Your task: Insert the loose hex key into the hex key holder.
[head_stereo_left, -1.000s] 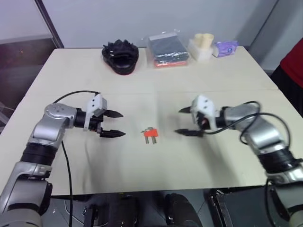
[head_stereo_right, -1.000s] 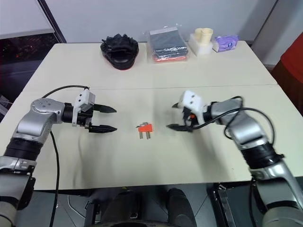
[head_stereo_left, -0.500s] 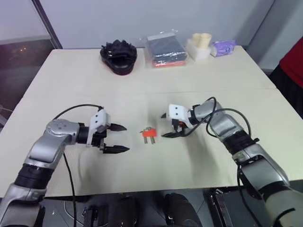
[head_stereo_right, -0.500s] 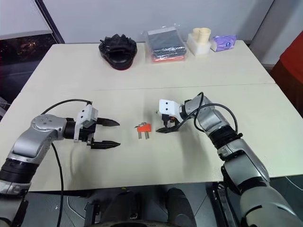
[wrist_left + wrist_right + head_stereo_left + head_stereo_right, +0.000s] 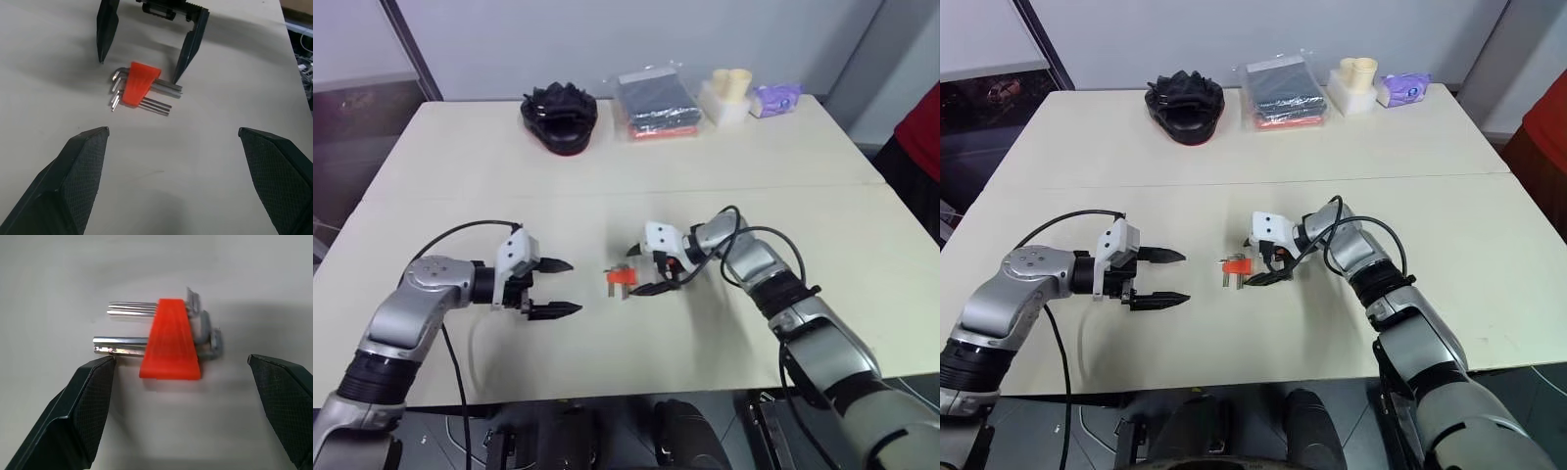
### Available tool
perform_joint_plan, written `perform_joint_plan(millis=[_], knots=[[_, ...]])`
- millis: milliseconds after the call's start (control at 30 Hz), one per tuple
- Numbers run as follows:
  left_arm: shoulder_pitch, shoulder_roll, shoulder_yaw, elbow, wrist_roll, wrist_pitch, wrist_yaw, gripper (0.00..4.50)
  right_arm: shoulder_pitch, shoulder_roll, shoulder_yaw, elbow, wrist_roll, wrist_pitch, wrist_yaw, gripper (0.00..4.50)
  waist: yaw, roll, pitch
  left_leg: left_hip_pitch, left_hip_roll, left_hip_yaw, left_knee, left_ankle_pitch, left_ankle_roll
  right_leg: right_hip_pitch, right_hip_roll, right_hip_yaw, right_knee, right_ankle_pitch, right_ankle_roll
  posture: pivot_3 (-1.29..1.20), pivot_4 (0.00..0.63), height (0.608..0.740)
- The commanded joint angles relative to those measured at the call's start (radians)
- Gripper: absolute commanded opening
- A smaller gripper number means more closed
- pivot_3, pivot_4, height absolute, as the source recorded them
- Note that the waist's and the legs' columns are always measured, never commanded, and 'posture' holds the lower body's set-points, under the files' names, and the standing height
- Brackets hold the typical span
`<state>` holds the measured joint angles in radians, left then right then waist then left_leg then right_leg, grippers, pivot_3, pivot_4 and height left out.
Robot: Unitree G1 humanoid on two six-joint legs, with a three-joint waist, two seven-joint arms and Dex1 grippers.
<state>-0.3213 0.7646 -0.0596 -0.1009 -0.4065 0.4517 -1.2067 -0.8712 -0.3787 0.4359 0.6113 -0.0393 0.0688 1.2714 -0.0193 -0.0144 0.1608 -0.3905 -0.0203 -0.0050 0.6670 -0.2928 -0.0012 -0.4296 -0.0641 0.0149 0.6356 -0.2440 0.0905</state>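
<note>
The hex key holder [image 5: 622, 278] lies flat on the table [image 5: 724, 186], keys protruding from it; the right gripper [image 5: 643, 270], fingers spread, straddles it without visible contact; the left gripper [image 5: 558, 288], spread and empty, hovers near its other side.

Left gripper [image 5: 556, 288] hovered over table, fingers spread wide, pointing toward right gripper [image 5: 639, 270]. Right arm reached inward, forearm bent, its fingers also wide apart, tips angled down.
</note>
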Motion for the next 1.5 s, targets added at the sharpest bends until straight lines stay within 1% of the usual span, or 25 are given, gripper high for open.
perform_joint_plan(millis=[33,67,133,167,200,233,500,633,767,967,1100,1500], knots=[[0.003,0.002,0.04,-0.037,-0.025,0.001,0.018,4.45,0.011,0.008,-0.007,-0.001,-0.008,-0.019,0.005,4.5,0.0,0.0,0.0,0.0,0.0,0.0,0.0,0.0,0.0,0.0,0.0,0.0,0.0,0.0,0.0,0.0,0.15,0.74],[0.005,0.002,0.041,-0.038,-0.026,0.001,0.022,4.45,0.015,0.005,-0.009,0.001,-0.009,-0.023,0.006,4.5,0.0,0.0,0.0,0.0,0.0,0.0,0.0,0.0,0.0,0.0,0.0,0.0,0.0,0.0,0.0,0.0,0.15,0.74],[0.007,0.004,0.042,-0.04,-0.027,0.0,0.027,4.5,0.02,0.001,-0.011,0.004,-0.012,-0.028,0.005,3.96,0.0,0.0,0.0,0.0,0.0,0.0,0.0,0.0,0.0,0.0,0.0,0.0,0.0,0.0,0.0,0.0,0.15,0.74],[0.008,0.004,0.042,-0.041,-0.029,0.001,0.031,4.5,0.023,-0.003,-0.015,0.006,-0.015,-0.026,0.0,3.65,0.0,0.0,0.0,0.0,0.0,0.0,0.0,0.0,0.0,0.0,0.0,0.0,0.0,0.0,0.0,0.0,0.15,0.74],[0.008,0.004,0.043,-0.042,-0.031,0.001,0.033,4.5,0.026,-0.006,-0.018,0.006,-0.018,-0.024,-0.005,3.12,0.0,0.0,0.0,0.0,0.0,0.0,0.0,0.0,0.0,0.0,0.0,0.0,0.0,0.0,0.0,0.0,0.15,0.74],[0.01,0.003,0.043,-0.046,-0.033,0.003,0.037,4.5,0.031,-0.013,-0.023,0.003,-0.02,-0.022,-0.01,2.74,0.0,0.0,0.0,0.0,0.0,0.0,0.0,0.0,0.0,0.0,0.0,0.0,0.0,0.0,0.0,0.0,0.15,0.74],[0.003,-0.004,0.037,-0.041,-0.038,0.003,0.052,4.5,0.049,-0.034,-0.071,-0.005,-0.025,0.003,-0.086,2.74,0.005,0.0,0.0,0.0,-0.001,0.0,0.0,0.0,-0.001,0.0,-0.002,0.0,0.0,0.0,0.0,0.0,0.15,0.74],[-0.007,-0.01,0.033,-0.032,-0.033,-0.002,0.055,4.5,0.044,-0.039,-0.07,0.001,-0.041,0.035,-0.115,2.74,0.003,0.0,0.0,0.0,-0.001,0.0,0.0,0.0,-0.001,0.0,-0.002,0.0,0.0,0.0,0.0,0.0,0.15,0.74],[-0.017,-0.012,0.033,-0.017,-0.025,-0.012,0.053,4.5,0.085,-0.06,-0.066,-0.083,-0.004,0.094,-0.049,2.74,0.008,0.0,0.0,0.0,-0.001,0.0,0.0,0.0,-0.001,0.001,-0.002,0.0,0.0,0.0,0.0,0.0,0.15,0.74],[-0.035,-0.021,0.032,0.006,-0.021,-0.017,0.058,4.5,0.097,-0.05,-0.068,-0.097,-0.002,0.084,-0.05,2.74,0.004,0.0,0.0,0.0,-0.001,0.0,0.0,0.0,0.0,0.001,-0.002,0.0,0.0,0.0,0.0,0.0,0.15,0.74],[-0.049,-0.029,0.036,0.021,-0.018,-0.02,0.068,4.5,0.064,-0.029,-0.036,-0.033,-0.033,0.004,-0.037,2.74,0.002,0.0,0.0,0.0,-0.001,0.0,0.0,0.0,0.0,0.001,-0.001,0.0,0.0,0.0,0.0,0.0,0.15,0.74],[-0.016,-0.029,0.053,-0.013,-0.034,-0.004,0.107,4.5,-0.063,0.064,-0.01,0.216,-0.085,-0.164,-0.011,2.74,-0.021,0.0,0.0,0.001,0.0,-0.001,-0.001,0.0,-0.001,0.001,0.0,0.0,0.0,0.0,0.0,0.0,0.15,0.74]])
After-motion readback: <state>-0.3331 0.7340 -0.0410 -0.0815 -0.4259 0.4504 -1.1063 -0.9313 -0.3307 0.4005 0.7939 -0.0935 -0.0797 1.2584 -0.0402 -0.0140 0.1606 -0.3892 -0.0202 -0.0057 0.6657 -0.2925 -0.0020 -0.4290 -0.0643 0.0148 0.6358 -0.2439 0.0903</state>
